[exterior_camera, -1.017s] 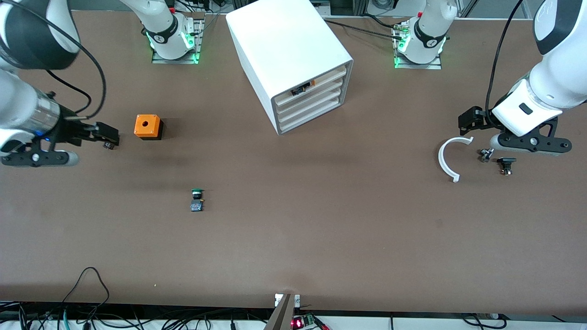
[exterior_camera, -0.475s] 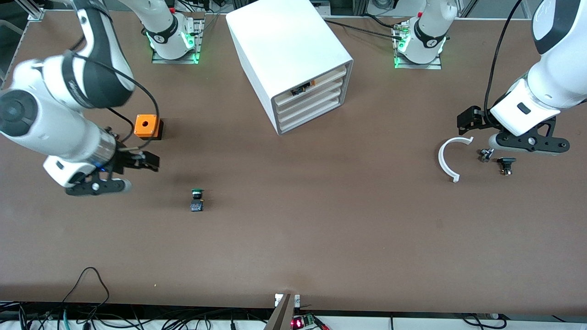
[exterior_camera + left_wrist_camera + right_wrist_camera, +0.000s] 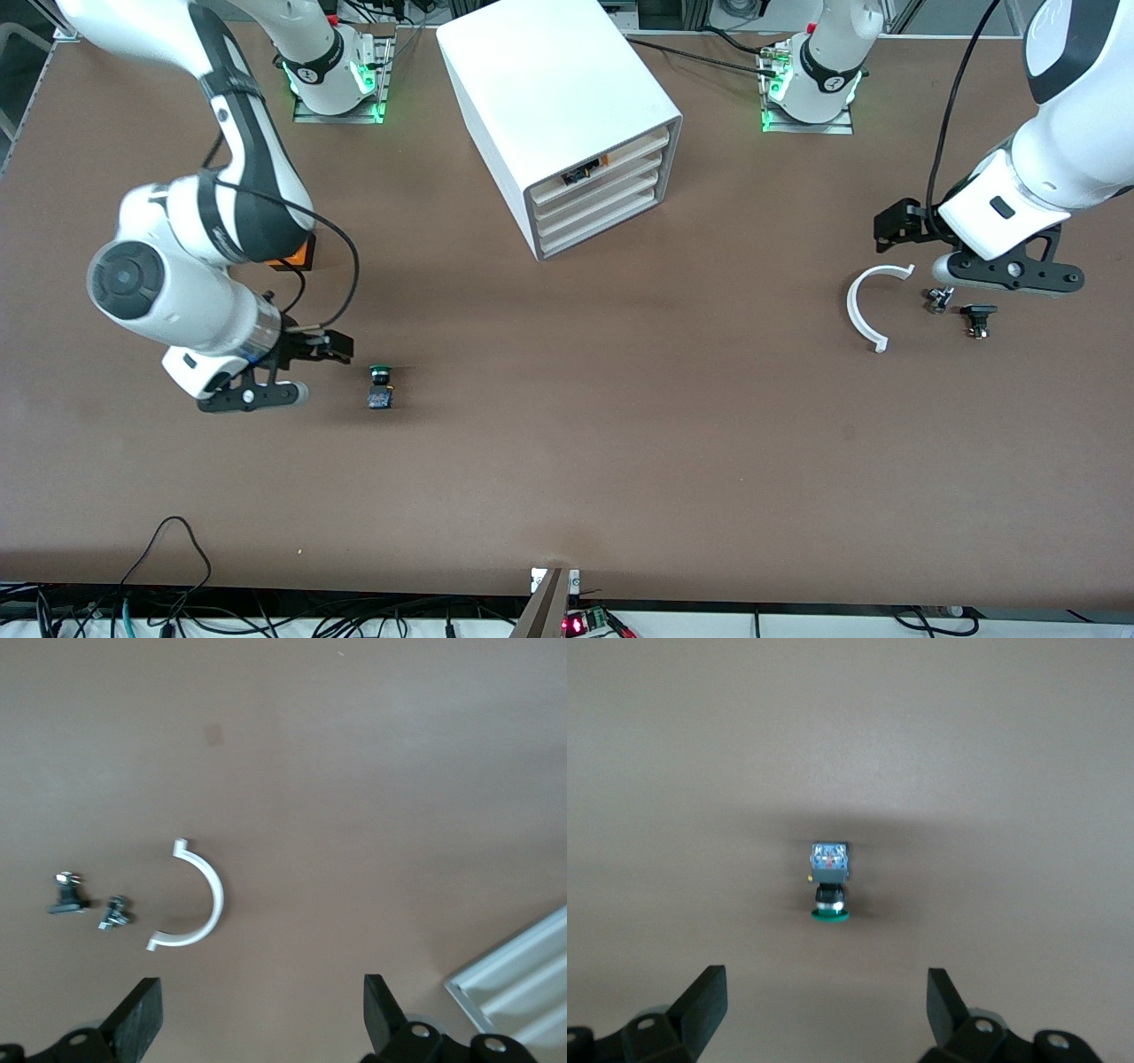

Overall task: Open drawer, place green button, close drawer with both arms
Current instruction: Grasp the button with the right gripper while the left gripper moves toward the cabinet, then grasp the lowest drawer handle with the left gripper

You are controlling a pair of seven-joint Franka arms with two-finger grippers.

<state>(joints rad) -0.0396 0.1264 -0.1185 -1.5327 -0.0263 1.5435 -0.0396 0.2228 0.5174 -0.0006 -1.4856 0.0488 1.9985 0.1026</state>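
- Coming down but still well above the table toward the right arm's end, the right gripper (image 3: 292,372) has its jaws spread wide and holds nothing; the button (image 3: 381,388) lies on its side just beside it, toward the cabinet's end.
- Lying flat, the button's long axis runs from its green cap to the bluish-grey base, the base nearer the front camera; in the right wrist view the button (image 3: 830,886) sits centred ahead of the open fingers (image 3: 700,1005), so I judge this arm far better placed to take it.
- Standing farther from the front camera than the button, the cabinet (image 3: 567,115) has its drawer (image 3: 598,188) shut, second from the top.
- Waiting by the white curved piece (image 3: 864,306) and two small black parts (image 3: 961,310), the left gripper (image 3: 966,257) is also wide open and empty.
- Bare brown table (image 3: 620,443) surrounds the button, with ample room.
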